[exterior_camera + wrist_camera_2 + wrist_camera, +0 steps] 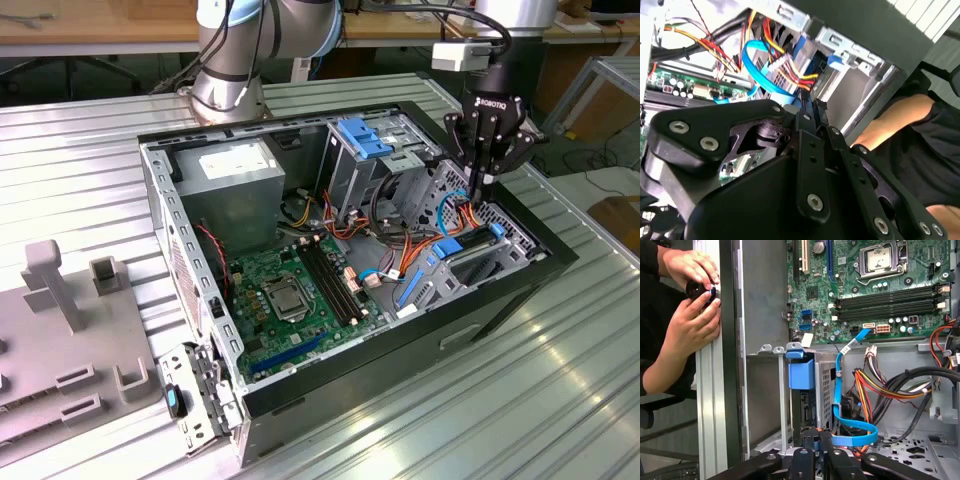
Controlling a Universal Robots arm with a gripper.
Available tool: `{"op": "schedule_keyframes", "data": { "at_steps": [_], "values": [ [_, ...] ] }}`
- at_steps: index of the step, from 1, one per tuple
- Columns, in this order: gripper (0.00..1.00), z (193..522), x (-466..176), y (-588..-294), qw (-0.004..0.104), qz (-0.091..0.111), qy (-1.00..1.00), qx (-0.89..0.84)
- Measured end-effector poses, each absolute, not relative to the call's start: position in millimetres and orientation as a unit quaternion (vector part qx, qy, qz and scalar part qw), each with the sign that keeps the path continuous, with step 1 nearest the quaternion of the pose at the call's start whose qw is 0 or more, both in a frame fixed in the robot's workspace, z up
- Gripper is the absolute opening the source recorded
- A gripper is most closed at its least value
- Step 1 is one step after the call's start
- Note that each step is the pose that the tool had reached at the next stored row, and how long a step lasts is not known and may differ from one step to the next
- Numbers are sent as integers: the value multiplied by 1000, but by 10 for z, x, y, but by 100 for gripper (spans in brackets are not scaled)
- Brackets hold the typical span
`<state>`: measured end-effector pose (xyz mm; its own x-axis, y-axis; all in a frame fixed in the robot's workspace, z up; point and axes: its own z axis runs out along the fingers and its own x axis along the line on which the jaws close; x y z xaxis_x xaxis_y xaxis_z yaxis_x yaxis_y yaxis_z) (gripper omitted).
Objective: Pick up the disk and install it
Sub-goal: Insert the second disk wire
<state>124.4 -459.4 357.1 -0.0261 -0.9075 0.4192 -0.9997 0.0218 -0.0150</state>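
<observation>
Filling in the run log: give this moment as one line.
gripper: shut, lowered in case by drive cage | disk: seemingly slotted in cage, blue rail showing | hands: at case edge

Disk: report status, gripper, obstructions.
Gripper shut, just above disk. Disk slotted in bay. Blue cable beside it; hands at case edge.

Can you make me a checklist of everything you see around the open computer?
Surface: ribbed metal table, holding the open computer case.
Job's things: disk with blue tabs seems to sit in the drive cage, below the gripper.
Clutter: grey fixture plate at the exterior view's left.
Grippers: gripper points down into the case, fingers together; any pinch unclear.
Cables: blue flat cable and orange-yellow wires close by.
Surroundings: a person's hands at the table rail.
</observation>
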Motion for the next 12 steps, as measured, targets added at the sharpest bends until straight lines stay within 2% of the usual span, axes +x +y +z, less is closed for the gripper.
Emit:
{"op": "schedule_keyframes", "data": {
  "at_steps": [3, 4, 5, 8, 12],
  "values": [
    [16, 3565, 1235, -4642, 148, 155, -699, 682],
    [16, 3565, 1235, -4664, 144, 151, -700, 683],
    [16, 3564, 1235, -4697, 130, 136, -703, 686],
    [16, 3556, 1229, -4876, 104, 109, -708, 690],
    [16, 3555, 1205, -4939, 92, 106, -706, 695]
  ]
}}
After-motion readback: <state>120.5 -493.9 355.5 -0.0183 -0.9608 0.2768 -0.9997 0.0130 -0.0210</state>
